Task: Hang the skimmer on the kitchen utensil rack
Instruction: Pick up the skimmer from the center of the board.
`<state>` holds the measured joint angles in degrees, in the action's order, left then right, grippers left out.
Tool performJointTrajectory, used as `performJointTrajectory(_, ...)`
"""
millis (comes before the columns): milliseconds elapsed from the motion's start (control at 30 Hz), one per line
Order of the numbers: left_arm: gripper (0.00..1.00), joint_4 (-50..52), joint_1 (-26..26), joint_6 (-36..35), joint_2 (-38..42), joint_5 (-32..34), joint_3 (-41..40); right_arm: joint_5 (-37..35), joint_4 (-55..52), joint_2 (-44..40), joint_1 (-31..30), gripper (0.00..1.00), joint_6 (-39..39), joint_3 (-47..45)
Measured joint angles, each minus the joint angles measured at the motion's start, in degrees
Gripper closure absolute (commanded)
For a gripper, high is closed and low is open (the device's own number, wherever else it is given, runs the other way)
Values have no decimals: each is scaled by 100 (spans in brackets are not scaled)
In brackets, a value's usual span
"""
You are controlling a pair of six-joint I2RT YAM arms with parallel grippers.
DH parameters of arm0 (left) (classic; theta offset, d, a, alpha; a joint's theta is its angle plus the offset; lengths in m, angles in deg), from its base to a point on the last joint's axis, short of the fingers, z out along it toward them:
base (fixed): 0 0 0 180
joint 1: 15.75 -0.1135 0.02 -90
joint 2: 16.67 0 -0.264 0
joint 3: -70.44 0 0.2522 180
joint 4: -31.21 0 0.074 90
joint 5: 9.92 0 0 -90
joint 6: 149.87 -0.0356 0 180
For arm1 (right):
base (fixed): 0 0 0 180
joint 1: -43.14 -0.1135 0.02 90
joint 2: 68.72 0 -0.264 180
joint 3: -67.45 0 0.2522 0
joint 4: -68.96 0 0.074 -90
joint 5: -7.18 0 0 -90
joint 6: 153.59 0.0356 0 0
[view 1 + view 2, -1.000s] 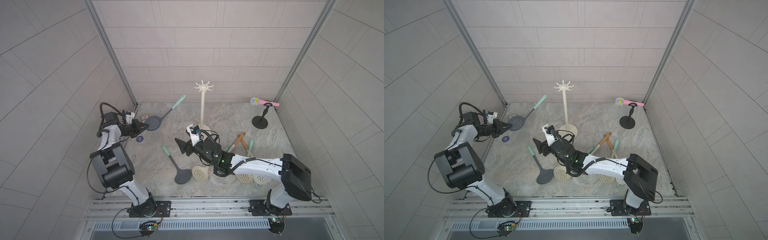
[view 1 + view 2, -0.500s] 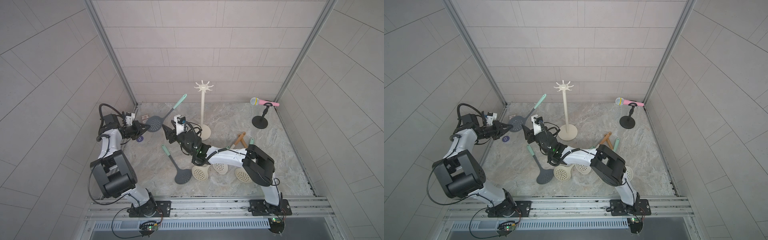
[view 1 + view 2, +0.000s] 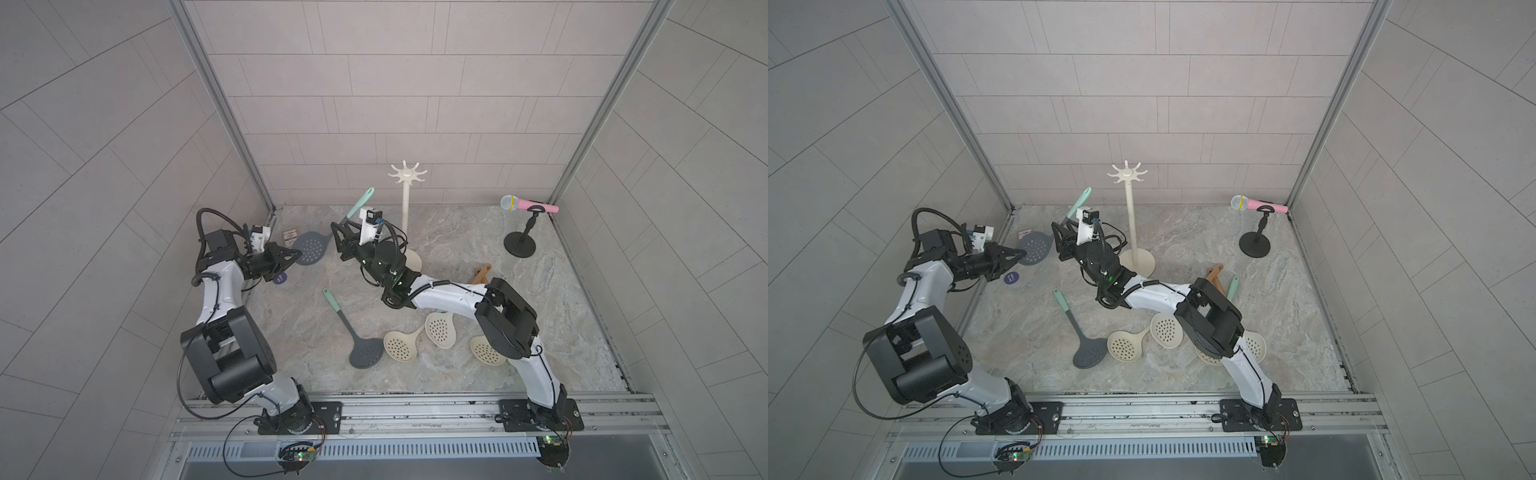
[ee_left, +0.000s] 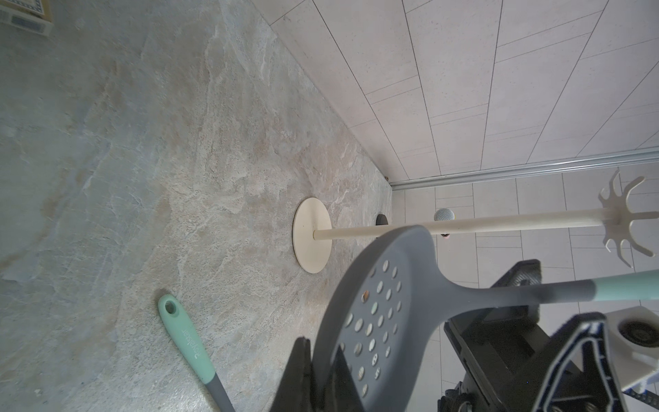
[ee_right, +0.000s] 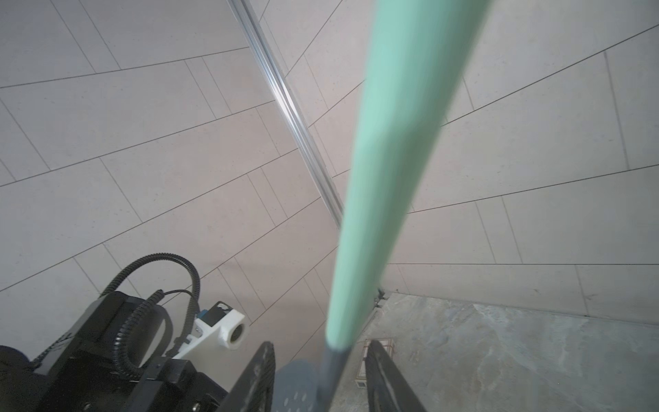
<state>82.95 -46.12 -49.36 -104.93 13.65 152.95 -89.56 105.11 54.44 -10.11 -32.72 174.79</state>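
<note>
Leftover clutter rundown: the black mic stand sits in a far corner of the marble table, with a pink microphone resting across its top. A wooden handle pokes out near the stand. Further toward the front rail there's a bunch of cream skimmers lying flat. Just past those, a spare grey skimmer with a mint handle. Way across from the stand, by the opposite wall, are a purple disc and a small card.

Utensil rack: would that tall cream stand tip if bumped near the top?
Probably yes: the utensil rack is a tall thin pole, so a push at its crown of hooks has leverage. Its flat round base looks modest, likely resisting only light nudges.
</note>
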Motion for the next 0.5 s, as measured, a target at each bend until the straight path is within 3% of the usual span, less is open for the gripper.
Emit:
performJointTrajectory(100, 100, 4, 0, 0, 0, -15, -2, 76, 0, 2, -37, 64, 92, 61)
performJointTrajectory(333, 100, 7, -20, 9, 31, -103, -11, 76, -87, 212, -7, 97, 269, 330)
performJointTrajectory(500, 97, 2, -61, 13, 66, -111, -17, 26, -175, 264, 4, 100, 352, 402)
